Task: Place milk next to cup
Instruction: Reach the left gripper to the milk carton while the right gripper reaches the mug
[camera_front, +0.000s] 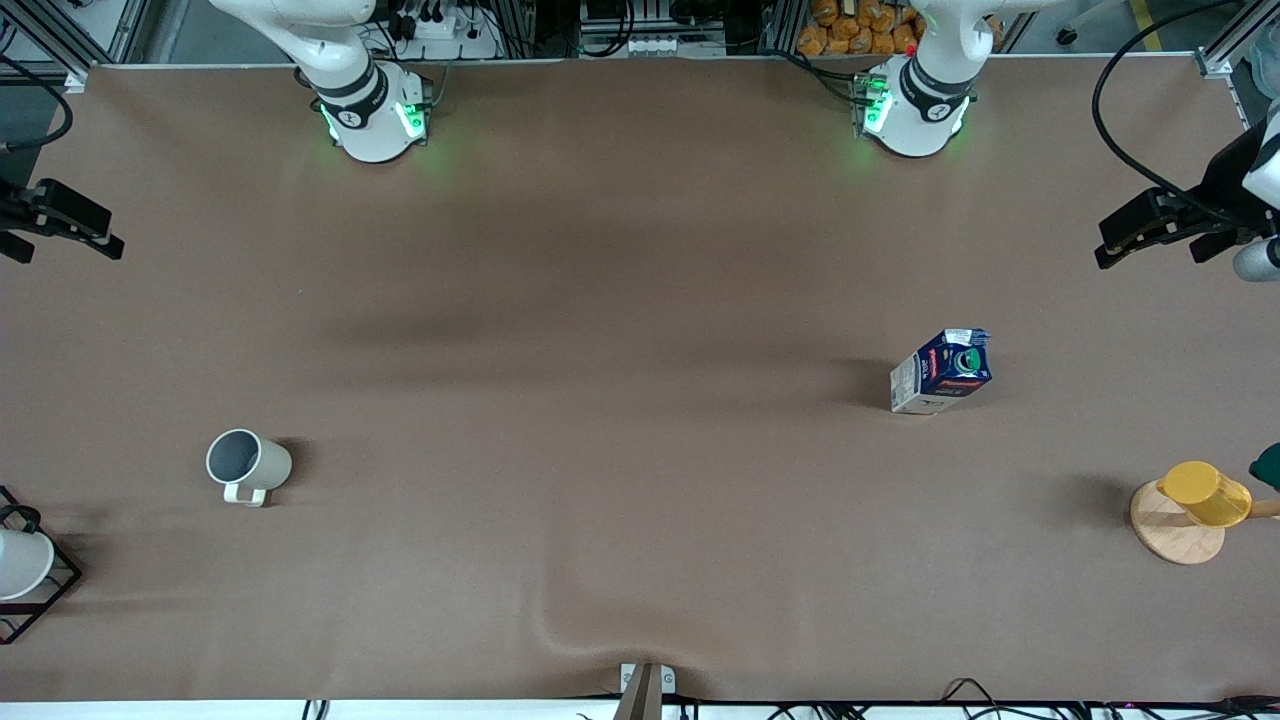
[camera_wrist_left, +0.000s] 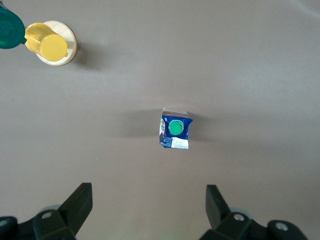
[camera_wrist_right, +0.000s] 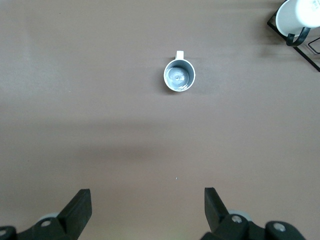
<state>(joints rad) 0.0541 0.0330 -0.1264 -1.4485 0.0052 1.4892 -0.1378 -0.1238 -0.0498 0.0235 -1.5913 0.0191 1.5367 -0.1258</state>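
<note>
Both grippers high and empty, one milk carton and one mug well apart on the table.

Left gripper (camera_wrist_left: 147, 210) hangs over the table with fingers spread wide, nothing between them; right gripper (camera_wrist_right: 146, 210) the same, wide open and empty. One milk (camera_front: 941, 371) stands upright toward the left arm's end, long axis vertical, green cap up. One cup (camera_front: 247, 464) sits upright toward the right arm's end, nearer the front camera than the milk, handle toward that camera. One yellow cup (camera_front: 1205, 493) hangs on one wooden mug stand; one white cup (camera_front: 22, 562) sits in a wire rack (camera_front: 58, 588).
</note>
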